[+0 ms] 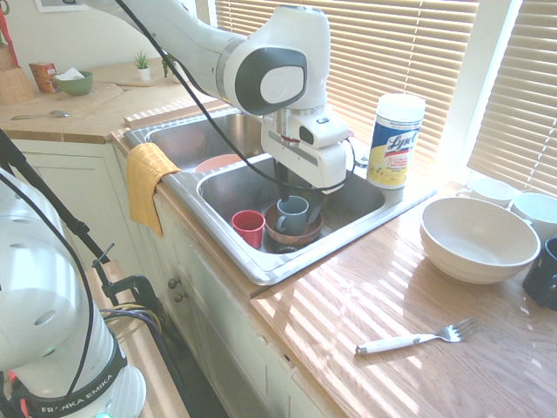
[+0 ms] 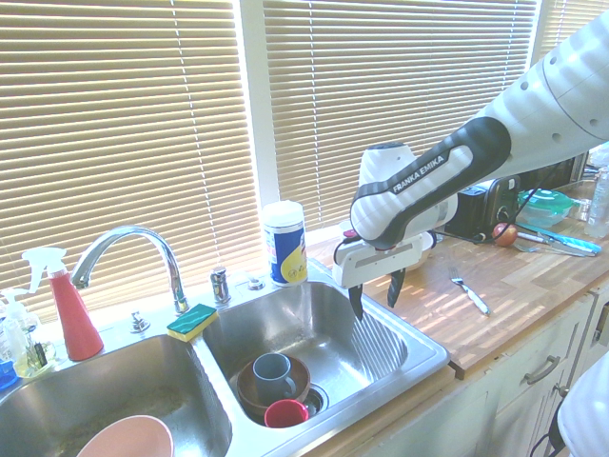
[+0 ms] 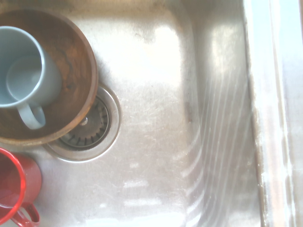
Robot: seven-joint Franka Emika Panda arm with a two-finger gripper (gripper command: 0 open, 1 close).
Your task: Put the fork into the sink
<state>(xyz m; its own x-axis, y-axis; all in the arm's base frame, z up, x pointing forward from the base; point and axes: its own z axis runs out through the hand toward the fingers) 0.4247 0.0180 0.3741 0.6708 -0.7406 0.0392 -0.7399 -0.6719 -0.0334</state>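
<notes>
My gripper (image 2: 377, 293) hangs open and empty over the sink (image 2: 419, 367); the fork (image 1: 416, 339) lies flat on the countertop (image 1: 374, 287) beyond the sink's rim, handle nearer the sink.

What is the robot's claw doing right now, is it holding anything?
Gripper: open and empty, above the sink; the fork lies on the counter.

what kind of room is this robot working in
Most likely a home kitchen: a double-basin stainless steel sink with a curved chrome faucet, used mugs and a brown wooden bowl in the basin, and a white-handled metal fork lying on the wood countertop.
</notes>
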